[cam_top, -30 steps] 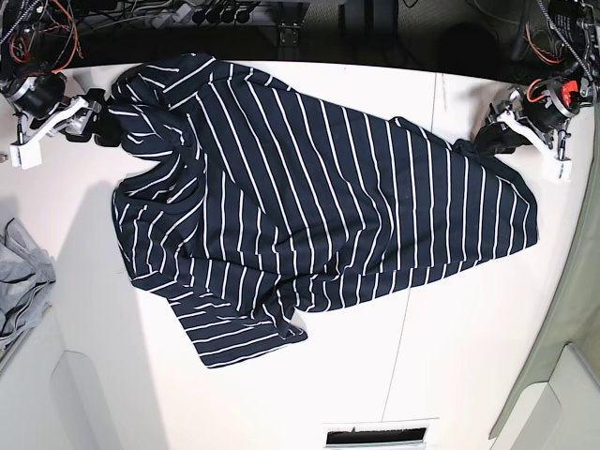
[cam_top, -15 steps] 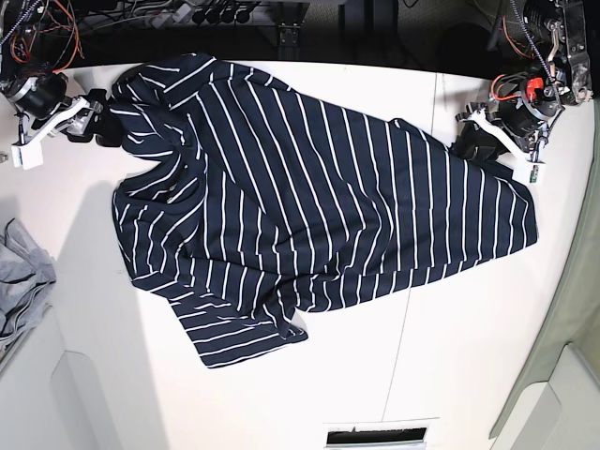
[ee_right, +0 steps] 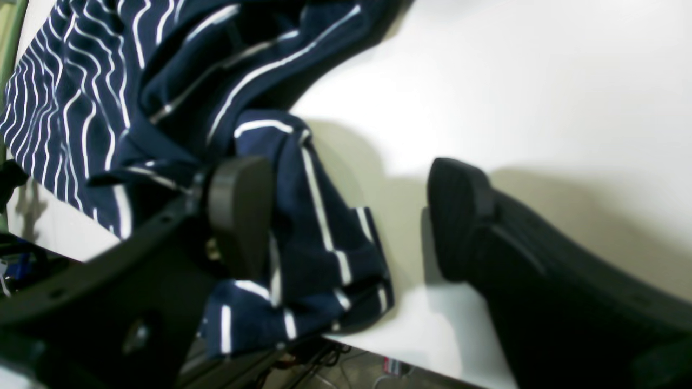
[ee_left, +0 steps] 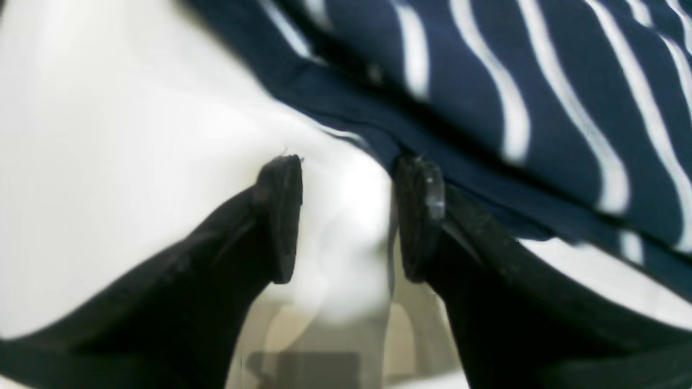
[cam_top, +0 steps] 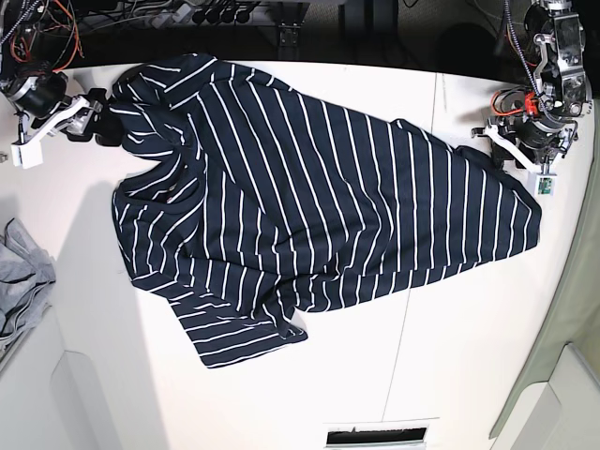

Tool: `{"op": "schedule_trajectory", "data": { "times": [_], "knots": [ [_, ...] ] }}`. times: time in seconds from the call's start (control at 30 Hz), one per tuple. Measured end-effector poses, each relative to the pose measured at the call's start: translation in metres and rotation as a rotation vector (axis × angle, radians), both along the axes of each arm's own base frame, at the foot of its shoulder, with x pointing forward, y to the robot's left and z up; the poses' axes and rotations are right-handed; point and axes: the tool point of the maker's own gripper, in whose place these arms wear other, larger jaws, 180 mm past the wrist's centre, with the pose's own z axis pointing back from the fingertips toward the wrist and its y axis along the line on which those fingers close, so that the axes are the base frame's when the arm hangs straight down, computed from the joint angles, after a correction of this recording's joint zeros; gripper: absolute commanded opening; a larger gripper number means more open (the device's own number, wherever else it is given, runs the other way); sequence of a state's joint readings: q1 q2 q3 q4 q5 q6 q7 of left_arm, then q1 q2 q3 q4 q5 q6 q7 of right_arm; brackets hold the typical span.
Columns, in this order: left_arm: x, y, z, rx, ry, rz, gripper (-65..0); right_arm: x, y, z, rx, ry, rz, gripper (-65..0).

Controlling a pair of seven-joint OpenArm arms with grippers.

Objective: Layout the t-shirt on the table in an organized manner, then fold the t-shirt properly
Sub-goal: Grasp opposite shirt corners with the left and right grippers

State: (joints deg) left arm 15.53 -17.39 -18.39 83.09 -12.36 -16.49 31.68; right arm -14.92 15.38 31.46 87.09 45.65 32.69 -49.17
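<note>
The t-shirt [cam_top: 319,211] is lying spread on the white worktop [cam_top: 450,356], wrinkled and turned at an angle, with one sleeve pointing to the near edge. A grey cloth [cam_top: 21,281] is sitting at the side of the worktop, apart from the shirt.

The left hand [ee_left: 346,216] is hanging just above the worktop beside the hem of the shirt. Its fingers [ee_left: 281,216] are standing apart and nothing is lying between them; only bare white surface is showing in the gap.

The right hand [ee_right: 346,216] is also standing wide open. One finger [ee_right: 238,210] is hovering above a bunched fold of the shirt's corner, and the other is staying over bare worktop.
</note>
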Motion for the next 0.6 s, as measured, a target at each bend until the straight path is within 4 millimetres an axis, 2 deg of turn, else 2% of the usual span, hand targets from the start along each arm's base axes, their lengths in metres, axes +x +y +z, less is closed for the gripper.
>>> {"op": "schedule_trajectory", "data": {
  "times": [0.33, 0.47, 0.6],
  "knots": [
    [-0.012, 0.064, 0.019, 0.171, 0.106, -0.012, -34.5, 0.0, 0.0, 0.0, 0.0, 0.001, 0.0, -20.5],
    [-0.007, 0.094, 0.038, 0.254, 0.098, 0.008, -34.5, 0.0, 0.0, 0.0, 0.0, 0.001, 0.001, -20.5],
    [-0.003, 0.11, 0.053, 0.269, 0.08, 0.019, -34.5, 0.0, 0.0, 0.0, 0.0, 0.003, 0.001, -20.5]
  ]
}}
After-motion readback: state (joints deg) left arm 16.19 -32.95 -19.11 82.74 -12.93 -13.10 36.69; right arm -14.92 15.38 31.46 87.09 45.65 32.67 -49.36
